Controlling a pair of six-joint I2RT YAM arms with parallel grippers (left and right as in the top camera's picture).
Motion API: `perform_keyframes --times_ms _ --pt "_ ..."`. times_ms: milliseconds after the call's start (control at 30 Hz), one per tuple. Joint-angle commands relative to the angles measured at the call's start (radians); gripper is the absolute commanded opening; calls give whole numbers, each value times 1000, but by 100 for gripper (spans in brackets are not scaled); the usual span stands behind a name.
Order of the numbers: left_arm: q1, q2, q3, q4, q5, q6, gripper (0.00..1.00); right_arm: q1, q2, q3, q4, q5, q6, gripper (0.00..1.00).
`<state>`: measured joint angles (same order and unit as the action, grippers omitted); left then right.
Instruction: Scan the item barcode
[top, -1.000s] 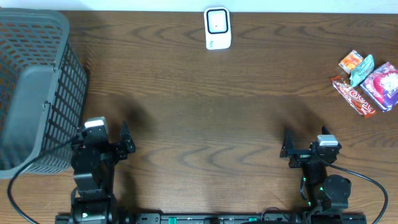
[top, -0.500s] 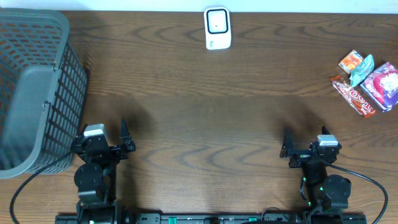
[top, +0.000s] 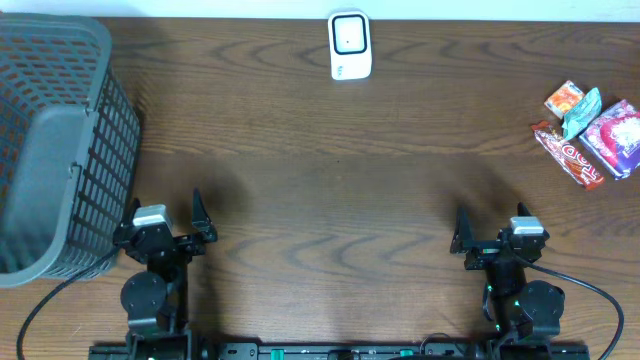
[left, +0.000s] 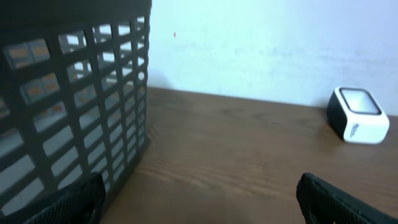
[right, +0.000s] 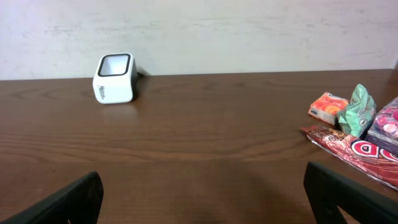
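Table (top: 330, 190): dark brown wood, visible grain, matte. Scanner (top: 350, 45) at far edge, centre: small white rounded box, upright, dark glossy window on its upper face. Snack packets (top: 600, 135) cluster at far right, touching or overlapping:
- small orange packet (top: 563, 98)
- crumpled teal wrapper (top: 582, 112)
- glossy purple-pink pouch (top: 618, 138)
- long red bar wrapper (top: 568, 155), lying diagonally on the near side of the cluster

Barcodes too small to make out in any view.

Basket (top: 60, 140) far left: grey plastic, rectangular lattice walls, rounded rim. Solid grey piece inside it, can't tell what.

Left gripper (top: 165, 212) at near edge, just beside the basket's near-right corner, jaws spread wide, nothing held. Left wrist view has the black fingertips (left: 68, 202) at the bottom corners with bare wood between. Right gripper (top: 490, 232) at near edge, right of centre, also spread wide and holding nothing, well apart from the packets. Both grippers well apart from the scanner.
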<state>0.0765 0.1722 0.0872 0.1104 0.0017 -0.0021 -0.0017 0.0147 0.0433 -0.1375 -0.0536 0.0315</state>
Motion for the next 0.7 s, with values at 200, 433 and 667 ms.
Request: perform_keyframes --times_ms 200,433,667 --pt "-11 -60 -83 131 10 9 98 -5 -7 -8 1 -2 -21 99" --pt "-11 -136 -83 107 10 9 98 -5 -7 -8 1 -2 -21 99" --pt "-11 -171 -83 -35 10 9 98 -5 -7 -8 1 -2 -21 99"
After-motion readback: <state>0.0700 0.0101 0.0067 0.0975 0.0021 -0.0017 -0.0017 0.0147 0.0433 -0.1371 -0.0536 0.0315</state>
